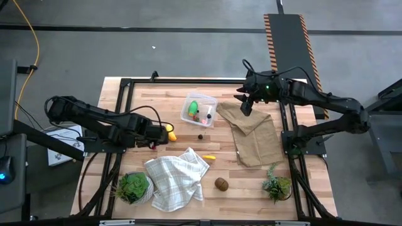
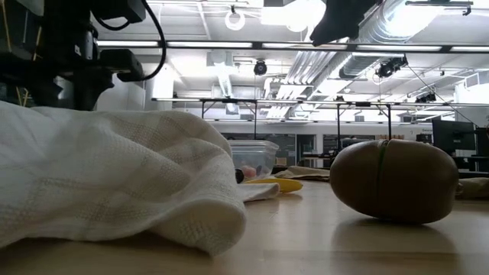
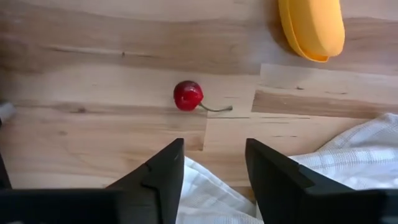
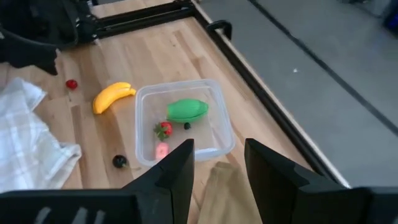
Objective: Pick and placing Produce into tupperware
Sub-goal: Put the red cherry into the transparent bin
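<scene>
While a green piece point(image 4: 186, 110), a strawberry-like piece and a small pink piece are already held in the tupperware point(image 4: 217, 134), most of the produce is left out on the desk point(image 1: 242, 182). A small red cherry point(image 3: 188, 96) is seen just ahead of the left end effector point(image 3: 214, 165), whose fingers are parted with nothing between them, and the yellow banana point(image 3: 312, 28) lies a little farther beyond it. A white checked cloth point(image 3: 348, 149) is bunched directly under and beside those fingers. The right end effector point(image 4: 217, 163) is held above the brown cloth beside the tupperware, its fingers apart and empty. A dark berry point(image 4: 119, 161) lies just outside the container, and a brown kiwi-like oval point(image 1: 221, 183) and a small yellow piece point(image 1: 210, 157) are well apart from both end effectors. It is judged that the cherry, being round and tiny, could be rolled away if one finger lands first, and that a fold of cloth could be pinched along with it.
</scene>
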Available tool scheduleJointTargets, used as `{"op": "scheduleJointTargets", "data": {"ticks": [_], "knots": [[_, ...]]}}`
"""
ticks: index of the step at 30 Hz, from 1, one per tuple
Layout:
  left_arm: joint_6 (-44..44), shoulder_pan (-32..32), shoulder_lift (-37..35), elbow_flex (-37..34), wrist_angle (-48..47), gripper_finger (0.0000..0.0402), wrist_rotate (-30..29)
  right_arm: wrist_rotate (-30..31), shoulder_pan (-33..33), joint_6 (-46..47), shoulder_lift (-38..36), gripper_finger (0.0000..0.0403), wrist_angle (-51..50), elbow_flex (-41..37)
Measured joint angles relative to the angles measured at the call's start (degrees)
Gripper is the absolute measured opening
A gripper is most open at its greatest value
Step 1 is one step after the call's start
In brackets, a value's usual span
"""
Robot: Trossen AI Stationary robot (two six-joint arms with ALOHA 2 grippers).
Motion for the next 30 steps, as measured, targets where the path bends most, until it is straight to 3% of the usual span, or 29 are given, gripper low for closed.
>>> {"op": "scheduleJointTargets", "data": {"ticks": [5, 14, 30], "knots": [[-4.13, -2.66, 0.00, 0.00, -1.67, 0.0159, -2.14, -5.84, -3.20, -0.55, 0.05, 0.0133, -0.63, 0.00], [-9.82, -4.11, 0.13, -2.35, -0.85, 0.0152, -3.60, -9.38, -5.51, -4.24, 0.05, 0.0133, 0.89, 0.00], [-11.21, -4.14, 5.88, -2.64, 2.75, 0.0205, -4.74, -12.64, -5.90, -5.68, 0.05, 0.0133, 1.86, 0.00]]}}
